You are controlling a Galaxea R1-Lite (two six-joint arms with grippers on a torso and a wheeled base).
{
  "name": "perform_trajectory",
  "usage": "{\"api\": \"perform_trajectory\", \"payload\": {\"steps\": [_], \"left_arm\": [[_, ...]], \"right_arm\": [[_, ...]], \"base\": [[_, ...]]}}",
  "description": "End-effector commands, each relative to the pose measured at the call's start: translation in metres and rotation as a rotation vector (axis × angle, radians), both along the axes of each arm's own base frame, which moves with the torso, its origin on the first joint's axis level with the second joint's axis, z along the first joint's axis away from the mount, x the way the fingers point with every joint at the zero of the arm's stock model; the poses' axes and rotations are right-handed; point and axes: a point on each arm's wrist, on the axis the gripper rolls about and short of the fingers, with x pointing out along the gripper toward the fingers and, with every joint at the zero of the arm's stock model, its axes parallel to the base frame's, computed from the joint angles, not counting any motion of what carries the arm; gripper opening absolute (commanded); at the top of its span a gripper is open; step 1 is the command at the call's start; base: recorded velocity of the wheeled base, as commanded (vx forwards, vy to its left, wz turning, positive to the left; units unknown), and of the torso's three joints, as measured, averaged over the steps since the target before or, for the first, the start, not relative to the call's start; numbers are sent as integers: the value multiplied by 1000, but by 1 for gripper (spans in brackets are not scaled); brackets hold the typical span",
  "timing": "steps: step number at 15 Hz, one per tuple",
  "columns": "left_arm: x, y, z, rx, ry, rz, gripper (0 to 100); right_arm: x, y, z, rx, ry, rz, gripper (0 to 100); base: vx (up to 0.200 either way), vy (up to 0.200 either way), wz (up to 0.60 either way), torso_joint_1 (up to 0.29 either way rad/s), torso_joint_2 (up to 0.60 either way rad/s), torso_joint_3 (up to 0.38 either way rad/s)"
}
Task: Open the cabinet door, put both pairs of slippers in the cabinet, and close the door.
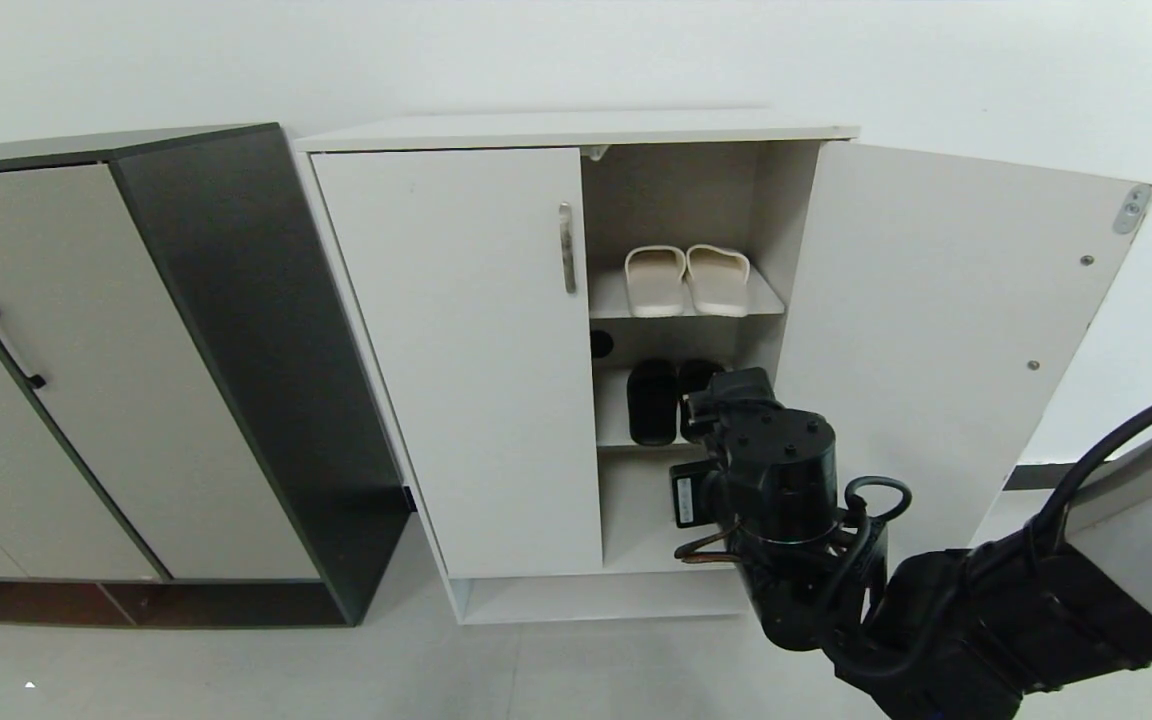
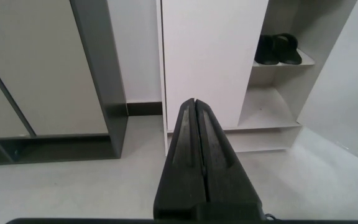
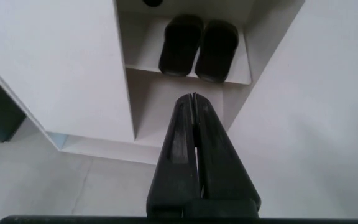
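The white cabinet stands with its right door swung wide open and its left door shut. A cream pair of slippers lies on the upper shelf. A black pair of slippers lies on the middle shelf. My right gripper hangs just in front of the black pair, outside the cabinet, shut on nothing. My left gripper is shut and empty, low over the floor in front of the cabinet's left door.
A dark grey cabinet with closed doors stands to the left of the white one, with a gap between them. The open door hangs close beside my right arm. Bare grey floor stretches in front of both cabinets.
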Motion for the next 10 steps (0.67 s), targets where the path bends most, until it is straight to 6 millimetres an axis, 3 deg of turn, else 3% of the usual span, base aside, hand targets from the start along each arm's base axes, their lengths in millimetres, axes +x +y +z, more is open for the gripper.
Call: {"api": "perform_trajectory", "payload": {"steps": [1, 8, 10], "left_arm": [[0, 0, 0, 0, 0, 1, 0], [0, 0, 0, 3, 2, 0, 0], [0, 0, 0, 4, 2, 0, 0]], "right_arm": [[0, 1, -2, -4, 3, 1, 0], [6, -1, -4, -16, 4, -10, 0], [6, 0, -4, -15, 3, -10, 0]], "base": [[0, 0, 0, 0, 0, 0], [0, 0, 0, 0, -11, -9], [0, 0, 0, 5, -217, -276]]}}
